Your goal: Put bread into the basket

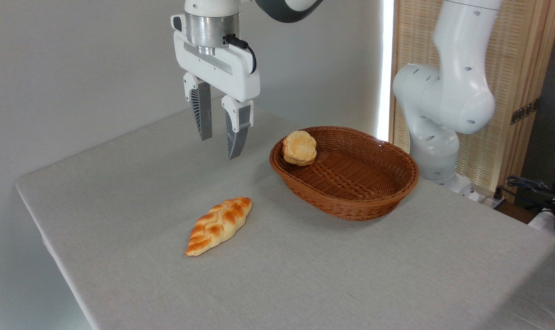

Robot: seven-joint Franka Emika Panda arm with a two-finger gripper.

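The bread (299,147), a small round pale-golden bun with a crackled top, lies tilted inside the basket (351,201) against its left inner wall. The oval brown wicker basket stands on the table right of centre. My gripper (219,148) hangs in the air to the left of the basket, well above the tabletop. It is open, its two grey ribbed fingers apart with nothing between them.
A longer braided orange-brown loaf (219,225) lies on the grey table (121,192) in front of the gripper. The arm's white base (438,119) stands behind the basket at the right. Cables (534,188) lie at the far right edge.
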